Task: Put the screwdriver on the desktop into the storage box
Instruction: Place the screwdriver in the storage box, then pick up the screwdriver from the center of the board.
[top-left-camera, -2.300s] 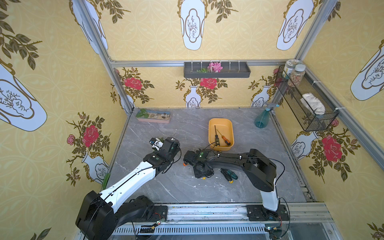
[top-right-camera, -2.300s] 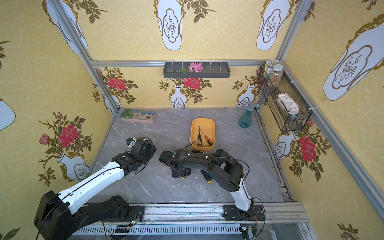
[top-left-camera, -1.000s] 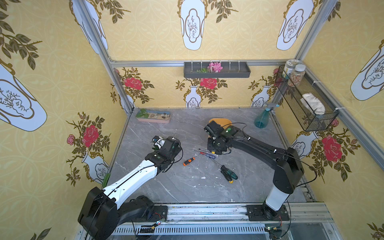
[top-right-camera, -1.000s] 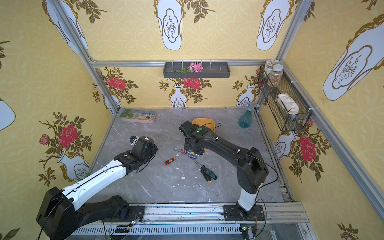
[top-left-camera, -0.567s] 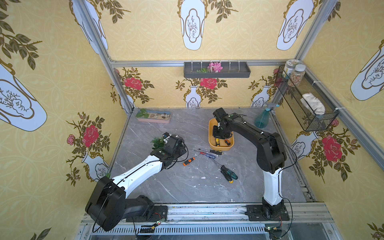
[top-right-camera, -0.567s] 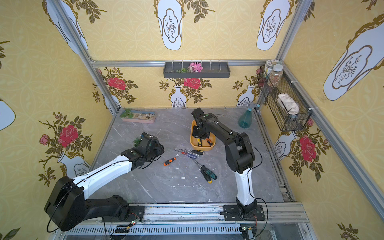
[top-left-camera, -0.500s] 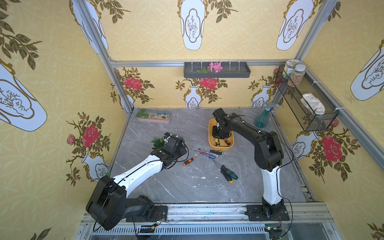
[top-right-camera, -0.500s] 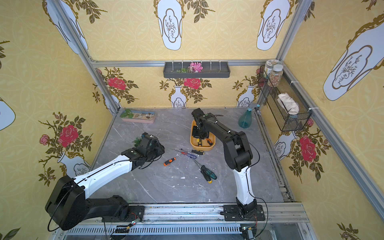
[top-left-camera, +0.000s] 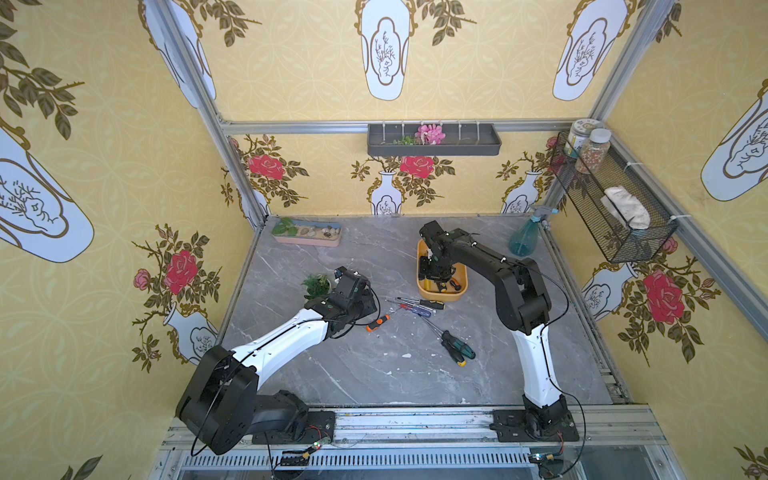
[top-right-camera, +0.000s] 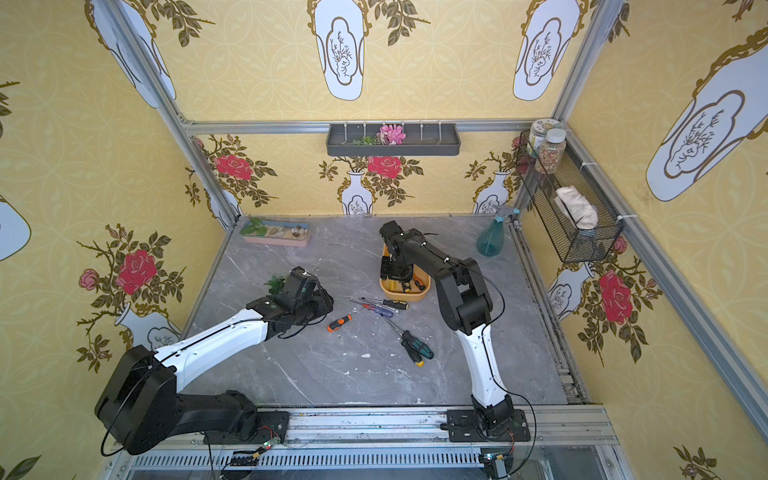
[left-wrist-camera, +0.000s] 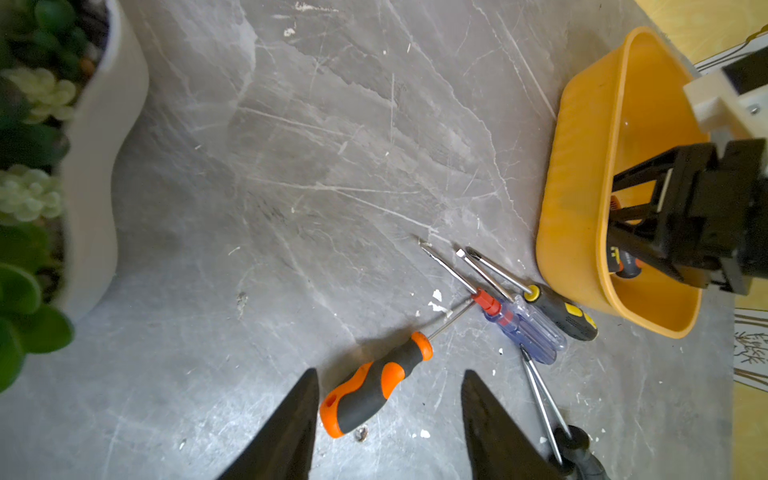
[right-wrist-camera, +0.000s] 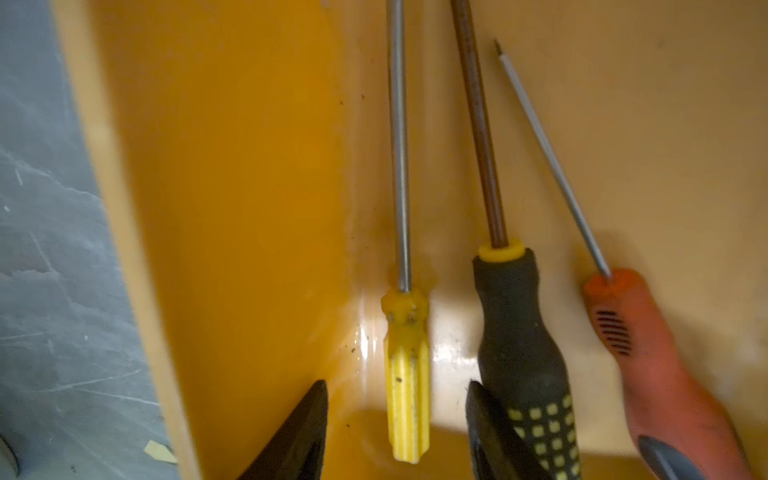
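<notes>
- Yellow screwdriver (right-wrist-camera: 405, 374) lies loose in the box (right-wrist-camera: 232, 166), between the spread, empty right fingers (right-wrist-camera: 299, 436): lift them straight out.
- Orange screwdriver (left-wrist-camera: 374, 386) lies on the table (left-wrist-camera: 291, 166), handle end between the spread, empty left fingers (left-wrist-camera: 286, 428): straddle the handle, then close.

pink pebble tray (top-left-camera: 307, 241) at back wall | teal spray bottle (top-left-camera: 524, 241) back corner | potted succulent (top-left-camera: 316, 284) | wire basket (top-left-camera: 582, 195) on side wall

storage box (right-wrist-camera: 232, 166): smooth orange-yellow plastic, glossy floor
desktop (left-wrist-camera: 291, 166): matt grey marble-look stone, finely scratched (as I see it)
yellow screwdriver (right-wrist-camera: 405, 374): ribbed plastic handle, bright metal shaft
black screwdriver (right-wrist-camera: 519, 332): matt rubbery grip
right gripper (right-wrist-camera: 395, 381): mine, matt black
</notes>
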